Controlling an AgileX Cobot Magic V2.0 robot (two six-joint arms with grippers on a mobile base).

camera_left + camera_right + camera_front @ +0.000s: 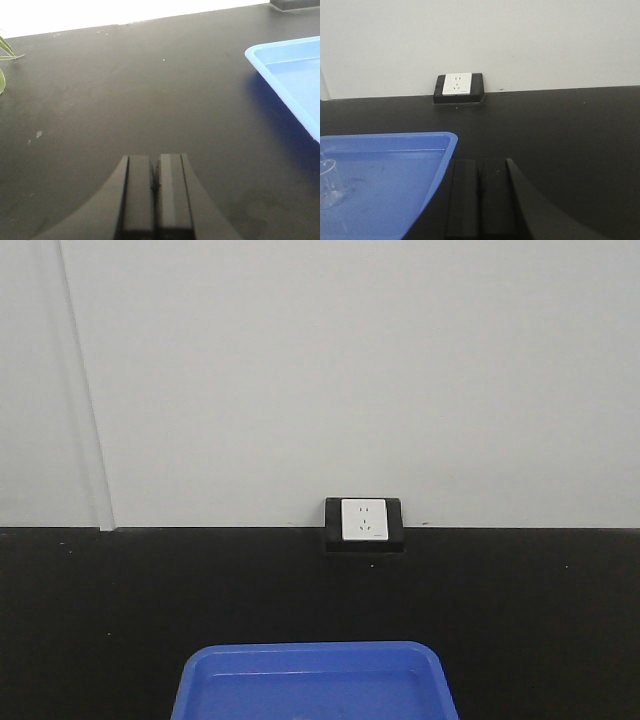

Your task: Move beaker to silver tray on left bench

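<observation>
- Likely a laboratory: matt black bench worktop [100,620] against a plain white wall [350,360].
- A white socket in black housing [364,520] at its back.
- A small clear glass beaker [327,187] in a blue plastic tray [420,137].

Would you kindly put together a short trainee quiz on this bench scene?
1. True or false: a socket sits at the wall beyond the blue tray.
2. The beaker sits: A in the blue tray; B on bare bench; C between gripper fingers.
3. Fill in: the left gripper and right gripper are both ____.
Key: 1 true; 2 A; 3 shut.
</observation>
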